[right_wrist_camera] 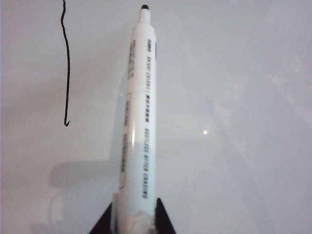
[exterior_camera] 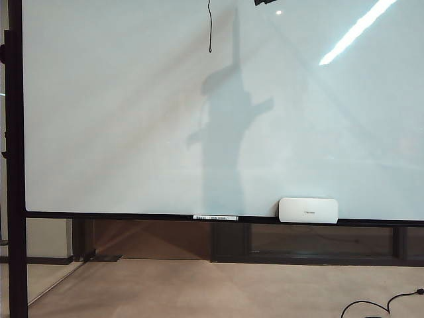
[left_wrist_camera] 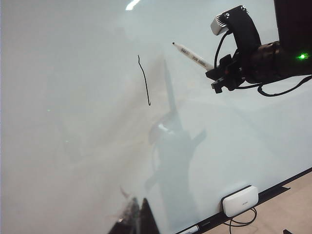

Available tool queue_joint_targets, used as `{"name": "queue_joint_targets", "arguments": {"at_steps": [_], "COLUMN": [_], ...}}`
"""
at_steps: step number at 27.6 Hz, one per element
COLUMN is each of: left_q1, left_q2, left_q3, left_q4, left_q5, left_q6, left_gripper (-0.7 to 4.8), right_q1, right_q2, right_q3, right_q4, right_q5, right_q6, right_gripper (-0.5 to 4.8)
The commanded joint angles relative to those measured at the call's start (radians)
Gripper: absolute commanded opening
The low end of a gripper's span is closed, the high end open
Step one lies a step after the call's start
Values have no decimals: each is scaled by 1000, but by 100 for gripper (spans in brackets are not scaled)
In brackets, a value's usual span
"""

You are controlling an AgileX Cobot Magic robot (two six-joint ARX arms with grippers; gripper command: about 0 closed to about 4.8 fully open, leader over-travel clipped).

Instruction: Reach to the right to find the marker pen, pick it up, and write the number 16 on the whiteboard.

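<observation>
The whiteboard [exterior_camera: 119,119] fills the view. One thin black, roughly vertical stroke [exterior_camera: 210,30] with a small hook at its lower end is drawn near the top of it; the same stroke [right_wrist_camera: 66,63] shows in the right wrist view. My right gripper [right_wrist_camera: 134,214] is shut on the white marker pen [right_wrist_camera: 139,107], whose black tip points at the board to the right of the stroke. The left wrist view shows this right gripper [left_wrist_camera: 222,75] and pen [left_wrist_camera: 192,56] high up. My left gripper [left_wrist_camera: 139,219] is low in front of the board, its fingers together and holding nothing.
A small white rounded block [exterior_camera: 308,210] rests on the black ledge [exterior_camera: 132,215] along the board's lower edge, with another pen [exterior_camera: 215,217] lying to its left. A black stand post [exterior_camera: 14,165] runs down the left side. A black cable [exterior_camera: 377,305] lies on the floor.
</observation>
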Motion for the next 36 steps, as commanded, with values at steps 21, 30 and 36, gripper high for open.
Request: {"name": "queue_joint_targets", "arguments": {"at_steps": [21,30,36], "left_q1": [0,0,0], "left_q2": [0,0,0], "left_q3": [8,8,8], "left_q4": [13,13,14], "left_q5": [49,37,23], "left_q6": [-6,1,4], "left_gripper": [-5,-5,-6], "right_q1": [-44,-45,-45], "right_q2": [47,54,56], "right_q3": [-11,-11,-11], "right_q4": [176,171,168], "right_q5": [18,27,43], "right_q6": [2,2,2], "right_gripper": [-1,-1,-1]}}
